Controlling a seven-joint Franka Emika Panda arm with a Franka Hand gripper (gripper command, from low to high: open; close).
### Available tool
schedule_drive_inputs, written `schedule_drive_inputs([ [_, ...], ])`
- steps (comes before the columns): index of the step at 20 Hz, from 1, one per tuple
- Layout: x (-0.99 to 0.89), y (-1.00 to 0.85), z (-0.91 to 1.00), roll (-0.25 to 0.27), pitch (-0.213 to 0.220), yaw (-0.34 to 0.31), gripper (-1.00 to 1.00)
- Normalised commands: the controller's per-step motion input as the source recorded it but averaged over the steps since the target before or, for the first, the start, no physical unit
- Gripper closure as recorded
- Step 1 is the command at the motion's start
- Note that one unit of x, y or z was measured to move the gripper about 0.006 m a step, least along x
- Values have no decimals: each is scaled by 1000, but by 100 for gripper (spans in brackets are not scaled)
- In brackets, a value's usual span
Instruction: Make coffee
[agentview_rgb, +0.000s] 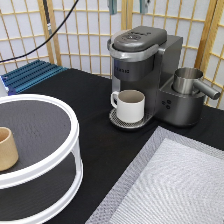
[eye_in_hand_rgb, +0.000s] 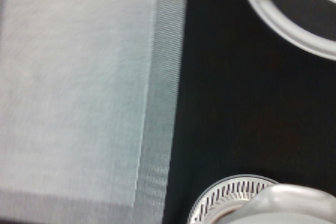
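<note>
Exterior view: end effector sits at the very top edge, directly above the brewer. Only the two fingertips show. They stand well apart with nothing between them and touch nothing.

Pod: not visible in either view. It is not on the black surface, not on the grey mat, and not on the round stand, which carries only a tan cup. The brewer lid is down, so I cannot tell whether the pod is inside.

Mug stands upright on the drip tray under the brew head, handle toward the exterior view's left. A steel jug sits in its dock at the brewer's right.

Wrist view: looks straight down on mat, surface, a sliver of the tray grille and the mug rim. This agrees with a hand high over the machine.

Risks, as I judge them:
- If no pod is loaded, a brew would give plain water; cause: the chamber cannot be checked from here.
- A descent slightly off line could strike the lid handle or shove the brewer; cause: the hand is almost out of frame, so alignment is hard to confirm.
- A knock to the mug would move it off the tray, and coffee would spill onto the surface.
</note>
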Motion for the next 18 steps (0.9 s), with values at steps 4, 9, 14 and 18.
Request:
schedule_drive_inputs([
  [4,0,0,0,0,4,375,-100],
  [9,-13,0,0,18,81,375,-100],
  [14,-19,0,0,32,131,370,-100],
  [18,-30,0,0,43,157,355,-100],
])
